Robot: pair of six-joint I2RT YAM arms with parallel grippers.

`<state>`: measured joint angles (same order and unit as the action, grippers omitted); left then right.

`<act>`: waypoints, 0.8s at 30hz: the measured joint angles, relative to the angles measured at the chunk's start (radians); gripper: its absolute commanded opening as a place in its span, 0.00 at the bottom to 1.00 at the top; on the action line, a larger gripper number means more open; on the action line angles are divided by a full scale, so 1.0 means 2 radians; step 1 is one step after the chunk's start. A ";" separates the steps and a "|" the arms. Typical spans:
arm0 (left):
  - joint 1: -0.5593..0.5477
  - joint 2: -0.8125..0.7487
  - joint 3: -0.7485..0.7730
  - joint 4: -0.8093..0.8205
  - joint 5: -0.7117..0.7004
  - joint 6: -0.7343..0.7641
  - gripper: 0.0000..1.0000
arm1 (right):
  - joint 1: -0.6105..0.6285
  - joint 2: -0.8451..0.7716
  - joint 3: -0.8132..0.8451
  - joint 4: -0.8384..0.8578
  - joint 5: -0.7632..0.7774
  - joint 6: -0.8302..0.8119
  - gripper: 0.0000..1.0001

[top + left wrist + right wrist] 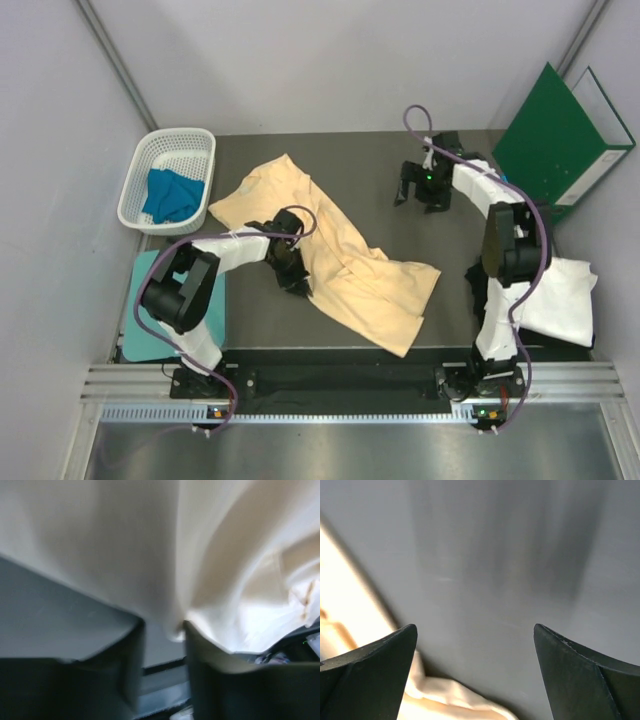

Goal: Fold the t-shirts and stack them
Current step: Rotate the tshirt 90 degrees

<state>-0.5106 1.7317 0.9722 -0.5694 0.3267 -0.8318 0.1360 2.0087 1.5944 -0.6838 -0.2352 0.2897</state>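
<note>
Peach shirt crumpled across tabletop centre; left tool at its left edge, fingers narrow, fold between tips, grip cannot be told; right tool apart over tabletop.

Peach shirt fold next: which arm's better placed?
Left. The left gripper is opening around a fold of the peach t-shirt; the right gripper hangs open over bare table, apart from the cloth.

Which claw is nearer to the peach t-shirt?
Left. The left claw is opening at the edge of the peach t-shirt; the right claw is open above the table, apart from it.
</note>
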 measured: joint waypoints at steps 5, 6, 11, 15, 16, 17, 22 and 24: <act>0.000 -0.037 0.025 -0.109 -0.054 0.044 0.98 | 0.063 0.033 0.036 0.050 -0.060 0.010 1.00; 0.000 -0.046 0.038 -0.128 -0.069 0.051 0.98 | 0.072 0.041 0.045 0.061 -0.076 0.017 1.00; 0.005 -0.089 0.102 -0.167 -0.119 0.068 0.98 | 0.098 0.121 0.127 0.135 -0.155 0.071 1.00; 0.009 -0.104 0.116 -0.176 -0.136 0.068 0.98 | 0.106 0.179 0.186 0.163 -0.187 0.107 1.00; 0.010 -0.104 0.116 -0.181 -0.138 0.067 0.98 | 0.108 0.191 0.202 0.162 -0.190 0.113 1.00; 0.012 -0.104 0.115 -0.185 -0.141 0.065 0.99 | 0.112 0.200 0.215 0.162 -0.192 0.117 1.00; 0.021 -0.110 0.101 -0.191 -0.146 0.060 0.98 | 0.145 0.212 0.234 0.160 -0.198 0.122 1.00; 0.027 -0.114 0.097 -0.194 -0.146 0.059 0.98 | 0.160 0.212 0.234 0.159 -0.199 0.121 1.00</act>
<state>-0.4576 1.5036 1.1652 -0.9581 0.0338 -0.7136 0.4561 2.4329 2.0628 -0.3660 -0.6334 0.5308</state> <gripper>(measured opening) 0.985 0.993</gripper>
